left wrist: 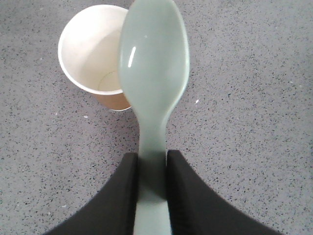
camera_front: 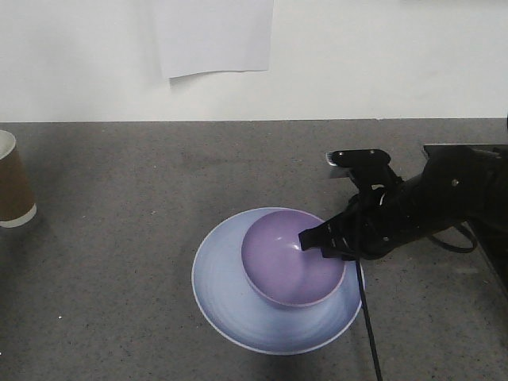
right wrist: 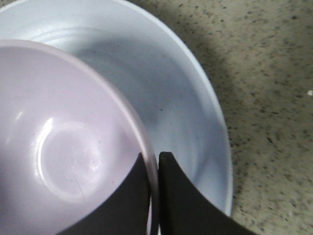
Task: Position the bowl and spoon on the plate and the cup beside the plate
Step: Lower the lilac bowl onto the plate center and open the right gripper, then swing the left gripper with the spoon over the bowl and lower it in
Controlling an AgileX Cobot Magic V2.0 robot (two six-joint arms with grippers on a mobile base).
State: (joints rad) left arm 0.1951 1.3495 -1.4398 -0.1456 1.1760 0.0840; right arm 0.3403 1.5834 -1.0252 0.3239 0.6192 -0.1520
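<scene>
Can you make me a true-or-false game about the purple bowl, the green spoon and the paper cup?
1. The bowl sits on the plate. True.
2. The spoon lies in the bowl. False: the left end effector is holding it.
3. The cup has tipped over. False: it stands upright, with nothing inside.
4. The right end effector pinches the bowl's rim. True.

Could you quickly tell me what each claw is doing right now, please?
Left claw: closed on the handle of the spoon.
Right claw: closed on the rim of the bowl.
</scene>
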